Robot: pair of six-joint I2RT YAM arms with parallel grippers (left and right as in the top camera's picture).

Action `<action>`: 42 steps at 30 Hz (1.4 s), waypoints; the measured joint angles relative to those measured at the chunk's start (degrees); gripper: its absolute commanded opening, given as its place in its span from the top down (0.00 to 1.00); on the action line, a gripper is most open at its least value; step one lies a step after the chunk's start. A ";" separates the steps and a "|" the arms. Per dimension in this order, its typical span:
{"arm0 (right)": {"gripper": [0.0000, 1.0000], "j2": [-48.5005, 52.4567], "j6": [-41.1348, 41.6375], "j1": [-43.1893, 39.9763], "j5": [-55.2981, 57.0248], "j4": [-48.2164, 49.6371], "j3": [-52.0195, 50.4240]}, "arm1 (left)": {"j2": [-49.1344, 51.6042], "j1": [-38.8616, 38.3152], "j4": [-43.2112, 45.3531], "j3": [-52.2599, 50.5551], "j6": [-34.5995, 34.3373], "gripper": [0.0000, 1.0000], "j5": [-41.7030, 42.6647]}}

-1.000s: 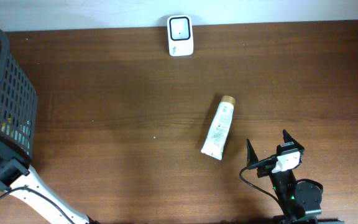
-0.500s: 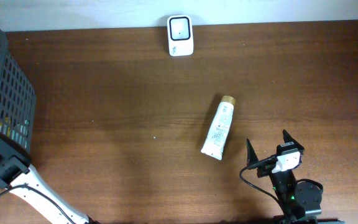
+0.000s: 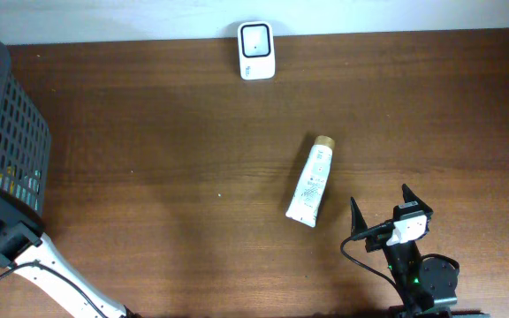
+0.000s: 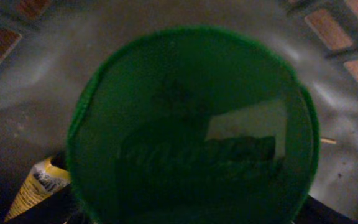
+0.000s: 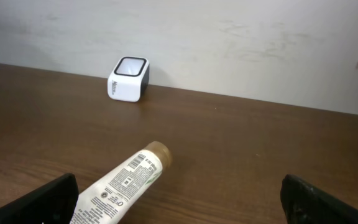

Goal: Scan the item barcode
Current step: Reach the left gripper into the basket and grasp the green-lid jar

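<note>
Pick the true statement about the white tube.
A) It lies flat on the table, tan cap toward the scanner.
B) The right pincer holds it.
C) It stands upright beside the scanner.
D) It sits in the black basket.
A: the tube lies flat on the table, with its tan cap end toward the scanner. The open right pincer is clear of it.
</note>
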 measured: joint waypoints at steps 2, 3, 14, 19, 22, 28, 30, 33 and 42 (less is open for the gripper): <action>0.02 0.00 -0.02 0.00 0.00 0.00 0.00 | 0.00 0.00 0.70 0.02 0.02 0.13 -0.02; 0.02 0.02 -0.02 0.00 0.02 0.00 0.00 | 0.00 0.00 0.83 0.02 0.02 0.13 -0.02; 0.02 0.02 -0.04 0.00 0.00 0.00 0.00 | 0.00 0.00 6.84 0.02 2.01 0.10 -0.02; 0.02 0.02 0.00 0.00 0.00 0.00 0.00 | 0.00 0.00 7.82 0.02 2.40 0.29 0.00; 0.02 0.00 -0.02 0.00 0.00 0.00 0.00 | 0.00 0.00 7.82 0.02 2.60 0.30 0.07; 0.02 0.00 0.02 0.00 0.00 0.00 0.00 | 0.00 0.00 7.54 0.13 2.62 0.42 0.00; 0.02 0.00 0.00 0.00 0.00 0.00 0.00 | 0.00 0.00 7.19 0.28 2.73 0.47 -0.02; 0.02 0.02 -0.04 0.00 0.00 0.00 0.00 | 0.00 0.00 6.73 0.35 2.60 0.47 -0.02; 0.02 0.00 0.00 0.00 0.00 0.00 0.00 | -2.14 0.24 5.27 0.37 2.58 0.48 1.05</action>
